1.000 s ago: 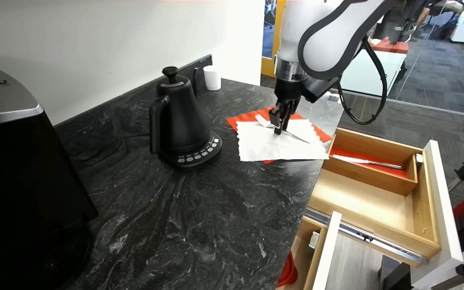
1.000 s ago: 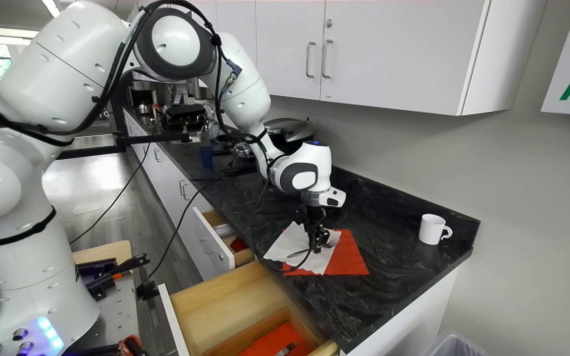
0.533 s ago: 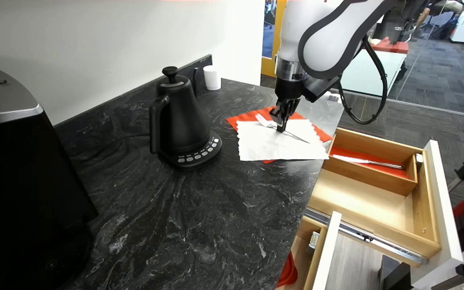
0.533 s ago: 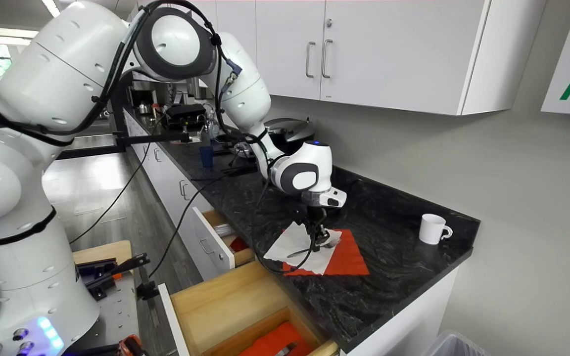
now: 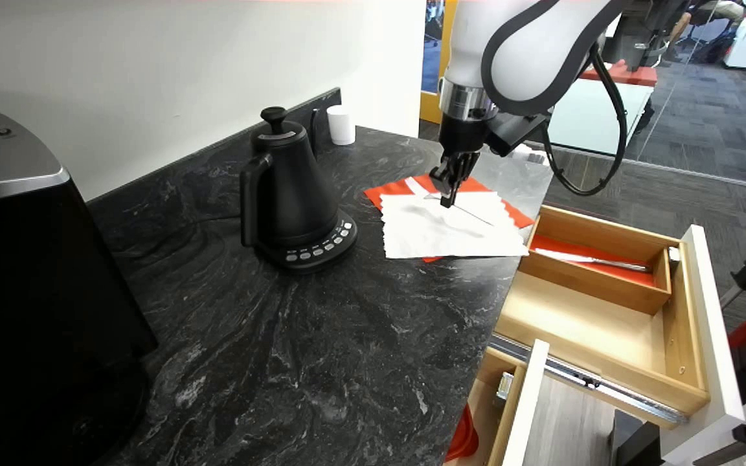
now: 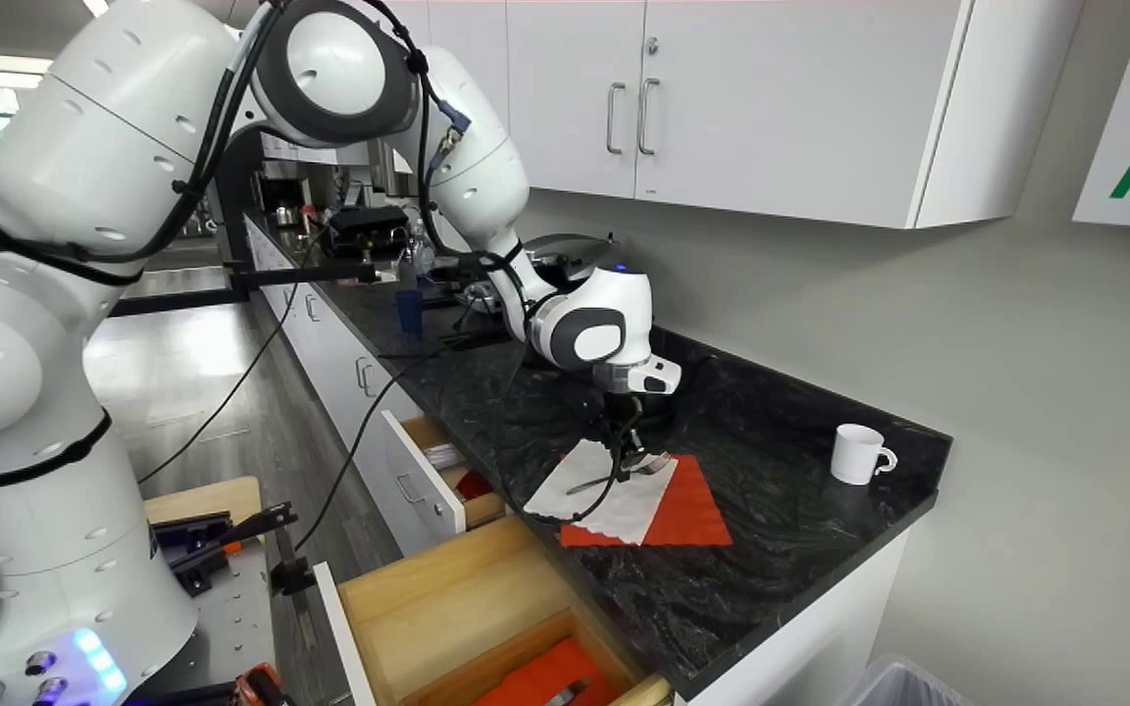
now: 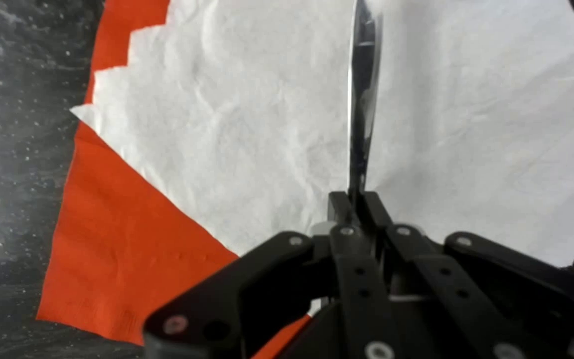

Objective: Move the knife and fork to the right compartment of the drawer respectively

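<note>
Fork (image 7: 363, 94), slim shiny metal, is pinched in my black two-fingered hand (image 7: 353, 199), closed across its narrow shaft, probably for balance. Looks just clear of the white zigzag-edged napkin (image 7: 247, 124). Silver-coloured table knife (image 5: 593, 260) lies lengthwise in the red-floored compartment (image 6: 526, 679) of the open light-wood drawer (image 6: 457, 598), likely to suit its long shape; I judge fork belongs beside it next.

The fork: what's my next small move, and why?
I'd probably raise the gripper a little, straight up, before swinging toward the red-floored compartment, where the knife already lies. The jaws are shut on the fork, which appears only just above the white napkin, so some height should keep it from dragging.
</note>
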You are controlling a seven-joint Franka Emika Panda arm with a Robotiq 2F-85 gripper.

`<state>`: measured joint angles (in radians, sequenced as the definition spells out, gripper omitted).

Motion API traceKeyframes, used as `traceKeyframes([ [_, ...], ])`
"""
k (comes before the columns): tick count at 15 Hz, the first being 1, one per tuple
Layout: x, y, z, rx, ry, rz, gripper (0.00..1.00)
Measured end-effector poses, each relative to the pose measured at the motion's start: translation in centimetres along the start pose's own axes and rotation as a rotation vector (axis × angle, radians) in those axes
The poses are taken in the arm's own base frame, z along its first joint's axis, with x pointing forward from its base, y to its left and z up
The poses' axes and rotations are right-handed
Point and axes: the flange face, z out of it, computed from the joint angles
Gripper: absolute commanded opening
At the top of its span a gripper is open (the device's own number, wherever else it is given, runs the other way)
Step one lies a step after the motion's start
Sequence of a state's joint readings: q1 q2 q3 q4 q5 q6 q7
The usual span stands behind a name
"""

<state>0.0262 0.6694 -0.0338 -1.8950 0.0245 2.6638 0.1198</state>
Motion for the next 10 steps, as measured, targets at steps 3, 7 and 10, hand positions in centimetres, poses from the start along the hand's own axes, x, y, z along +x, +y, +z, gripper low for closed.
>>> traceKeyframes([
  [3, -0.6, 0.0, -1.1, 0.002, -0.001, 0.0, 0.05],
  [7, -2.5, 2.4, -2.4, -0.018, -0.033, 0.017, 0.05],
  [10, -5.3, 5.4, -3.9, -0.024, -0.059, 0.026, 0.05],
])
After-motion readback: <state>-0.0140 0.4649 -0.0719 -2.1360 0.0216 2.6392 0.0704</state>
